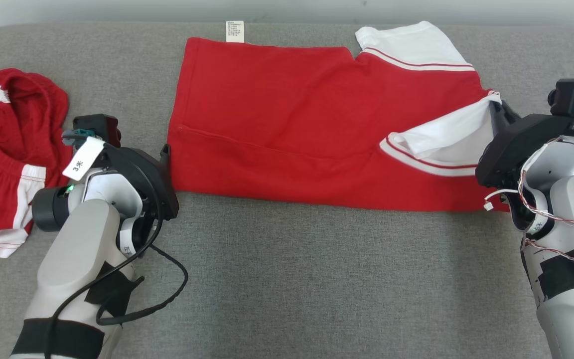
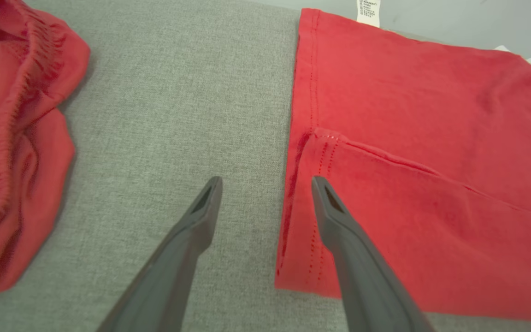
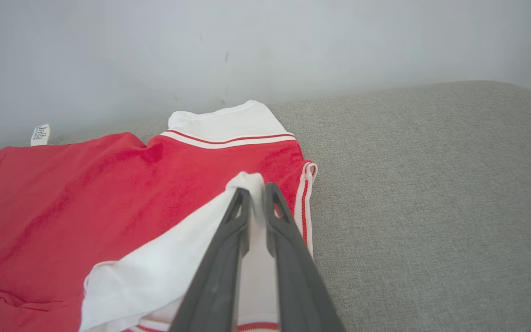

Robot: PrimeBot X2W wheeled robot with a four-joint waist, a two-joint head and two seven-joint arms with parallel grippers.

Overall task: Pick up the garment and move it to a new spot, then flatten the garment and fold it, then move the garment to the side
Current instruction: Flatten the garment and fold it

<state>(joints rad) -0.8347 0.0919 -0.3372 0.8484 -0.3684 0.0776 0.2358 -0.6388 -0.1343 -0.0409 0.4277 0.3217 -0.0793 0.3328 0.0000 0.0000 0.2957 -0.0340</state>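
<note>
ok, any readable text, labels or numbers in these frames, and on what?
"3米": white tag on the wrist of the left arm.
Care label at the red garment's far edge: print too small to read.
Small label lower on that arm: too blurred to read.

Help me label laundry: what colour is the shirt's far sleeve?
White sleeve with a thin red stripe; clearest in head view.
</note>
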